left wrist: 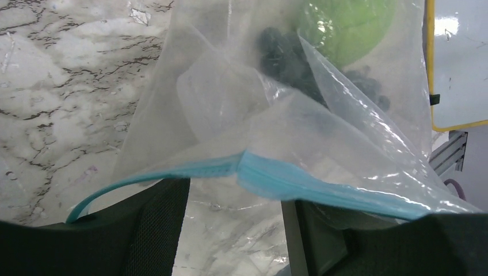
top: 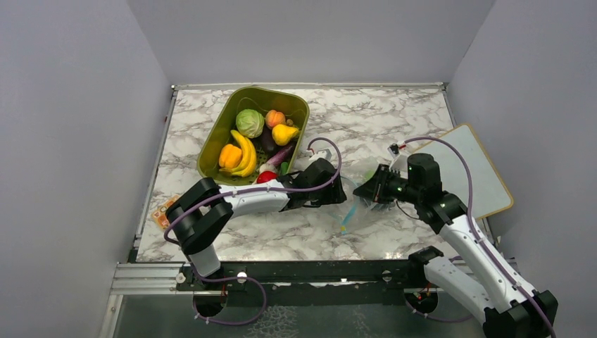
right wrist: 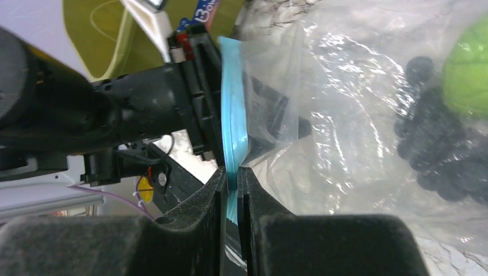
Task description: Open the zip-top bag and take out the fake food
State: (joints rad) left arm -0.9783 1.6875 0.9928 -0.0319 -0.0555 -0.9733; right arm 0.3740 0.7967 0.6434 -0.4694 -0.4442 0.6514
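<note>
Right gripper (right wrist: 231,179) hovers above zip-top bag (right wrist: 345,86), slightly open and empty; left gripper (left wrist: 236,207), jaws apart at zipper strip, likely readying grip.

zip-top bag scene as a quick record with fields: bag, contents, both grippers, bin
bag: zip-top bag on the marble table, between the two arms
right gripper: slightly open above the bag's teal zipper strip
left gripper: open, fingers apart at the bag mouth
contents: light green round piece and dark bumpy piece, both inside the bag
green bin: holds other toy produce, beyond the left arm
</note>
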